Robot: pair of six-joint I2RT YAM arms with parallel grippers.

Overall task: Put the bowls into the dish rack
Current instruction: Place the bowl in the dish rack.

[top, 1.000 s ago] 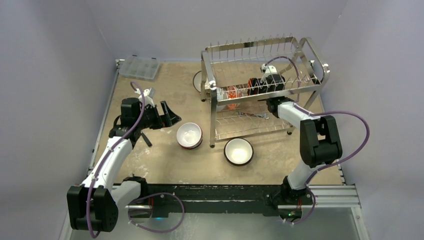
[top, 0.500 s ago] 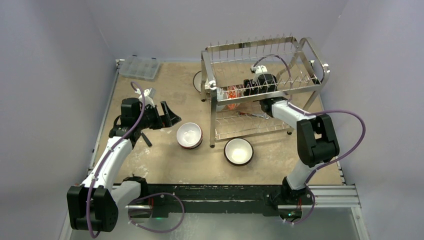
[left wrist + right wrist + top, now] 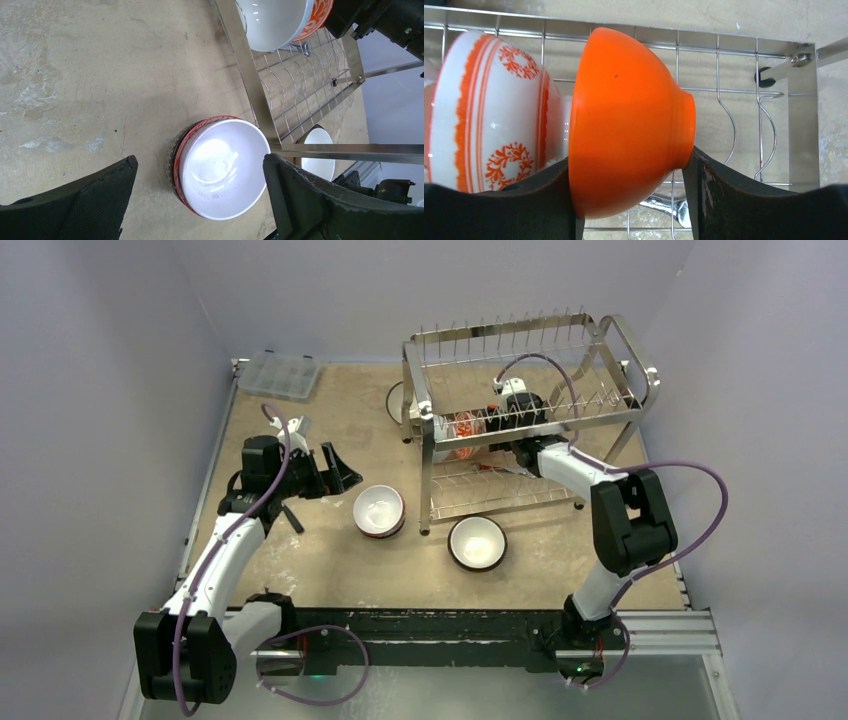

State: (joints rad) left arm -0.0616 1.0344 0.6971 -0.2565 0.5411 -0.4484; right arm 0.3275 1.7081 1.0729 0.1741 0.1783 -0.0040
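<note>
- The orange bowl stands on edge inside the dish rack. Its rim faces the red-and-white patterned bowl, which stands just beside it. I cannot tell which tier carries them.
- Standing on edge probably lets the rack's wires prop the bowl, and it takes up little room in the row next to its neighbour.
- The right gripper has hold of this bowl. One finger presses at the rim side and the other against the foot, so the jaws stand partly apart, as wide as the bowl is deep. I judge the bowl is being placed and is not yet let go.
- On the table a white bowl nested in a red-rimmed one sits upright near the rack's front left leg. A dark-sided bowl with a white inside sits nearer the arms. All still have to be loaded.
- The left gripper hangs above the stacked bowls with its jaws spread wide and nothing in them. It looks lined up for the next pick.
- A clear plastic box lies at the far left corner, well apart from the rack and the bowls.
</note>
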